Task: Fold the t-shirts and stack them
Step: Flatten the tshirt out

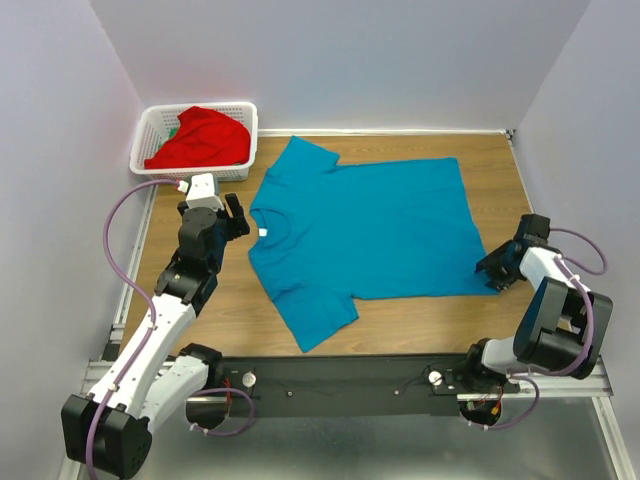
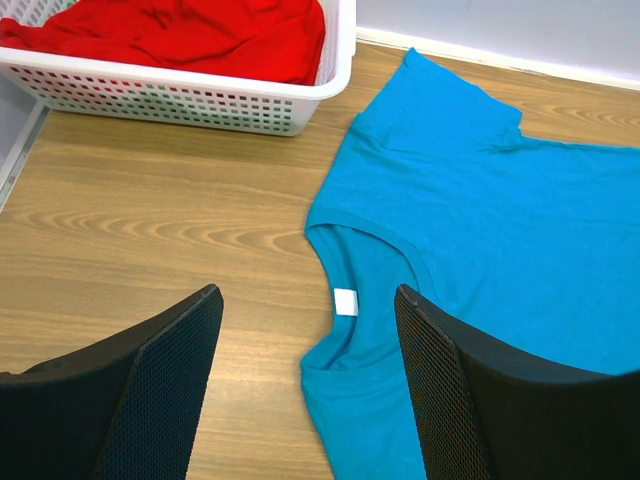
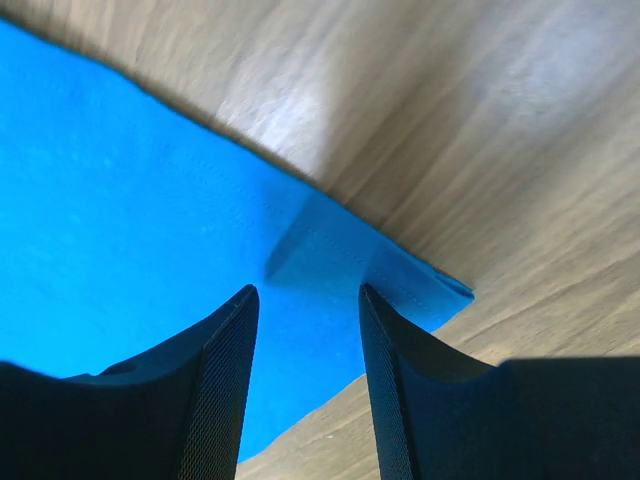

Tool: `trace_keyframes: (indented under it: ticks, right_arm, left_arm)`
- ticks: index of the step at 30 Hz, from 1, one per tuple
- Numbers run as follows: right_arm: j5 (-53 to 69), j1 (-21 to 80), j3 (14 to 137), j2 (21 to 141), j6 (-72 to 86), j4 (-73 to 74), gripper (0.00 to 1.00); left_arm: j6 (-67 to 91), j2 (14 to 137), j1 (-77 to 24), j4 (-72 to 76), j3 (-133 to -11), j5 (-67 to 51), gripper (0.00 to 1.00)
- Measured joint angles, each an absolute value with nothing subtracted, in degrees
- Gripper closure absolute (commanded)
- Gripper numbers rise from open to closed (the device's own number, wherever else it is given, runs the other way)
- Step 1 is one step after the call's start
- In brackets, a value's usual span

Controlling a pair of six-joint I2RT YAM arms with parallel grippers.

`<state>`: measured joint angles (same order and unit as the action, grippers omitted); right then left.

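Wooden table (image 1: 420, 325), teal t-shirt (image 1: 370, 230) flat, collar left.
Your right gripper (image 3: 305, 292), jaws narrowly parted, hangs over the hem corner; left gripper (image 2: 308, 300) gapes beside the collar.

We find no words, numbers or signs that we can read in any view. The only label we see is a small white tag (image 2: 345, 301) inside the neck of the blue t-shirt (image 2: 500, 230). It looks blank to us, and no letters show on it. From the top view it is only a tiny white spot, too small to read.
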<state>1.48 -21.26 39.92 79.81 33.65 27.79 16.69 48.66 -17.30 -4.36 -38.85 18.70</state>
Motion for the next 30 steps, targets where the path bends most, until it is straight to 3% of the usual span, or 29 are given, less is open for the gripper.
trace_keyframes:
  ticks: [19, 30]
  right_arm:
    - [5.91, -25.89, 35.31, 67.16, 34.72, 27.18, 0.47]
    - [4.93, -8.62, 51.51, 75.7, 29.1, 25.98, 0.47]
  left_arm:
    - [17.41, 51.37, -17.3, -4.36, -38.89, 14.66, 0.22]
    - [19.62, 70.02, -17.45, -5.89, -48.38, 7.81, 0.25]
